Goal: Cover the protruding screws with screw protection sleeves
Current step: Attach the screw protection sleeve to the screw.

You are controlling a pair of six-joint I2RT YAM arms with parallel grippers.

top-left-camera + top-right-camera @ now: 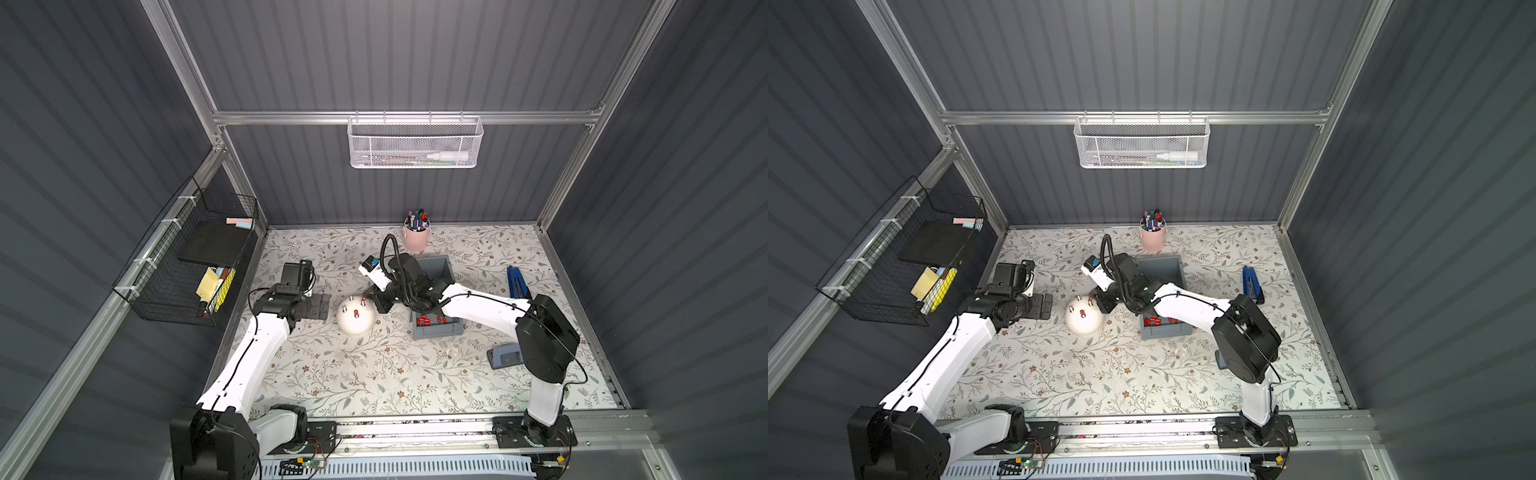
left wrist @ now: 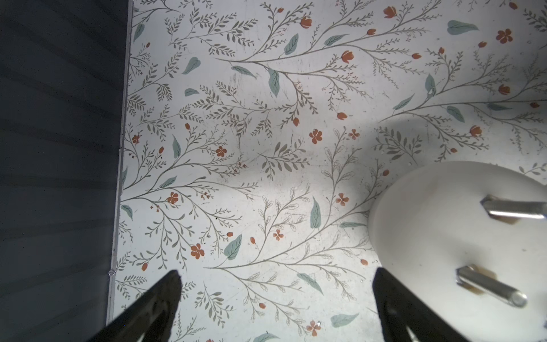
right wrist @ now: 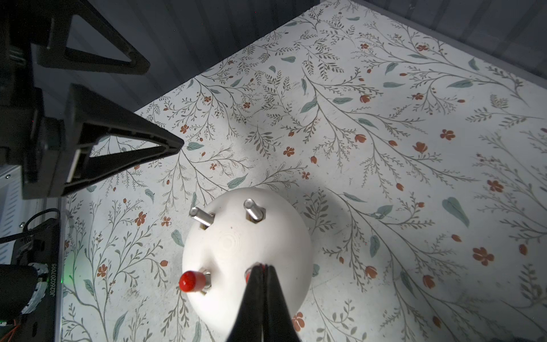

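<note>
The white dome (image 1: 355, 326) (image 3: 236, 245) stands on the floral mat between both arms. Two bare protruding screws (image 3: 201, 216) (image 3: 253, 210) stick out of its far side and show again in the left wrist view (image 2: 515, 208). A third screw wears a red screw protection sleeve (image 3: 192, 281) (image 1: 356, 313). My right gripper (image 3: 262, 266) (image 1: 366, 300) is shut, its tips right over the fourth screw, where a bit of red sleeve (image 3: 248, 277) peeks out beside them. My left gripper (image 2: 279, 274) (image 1: 322, 307) stands open beside the dome, holding nothing. More sleeves (image 1: 432, 321) lie in a grey bin (image 1: 436, 332).
A pink cup of marker pens (image 1: 417, 239) stands at the back. A blue tool (image 1: 517, 282) and a grey-blue device (image 1: 505, 357) lie to the right. A black wire basket (image 1: 187, 266) hangs on the left wall, a white mesh basket (image 1: 415, 143) on the back wall.
</note>
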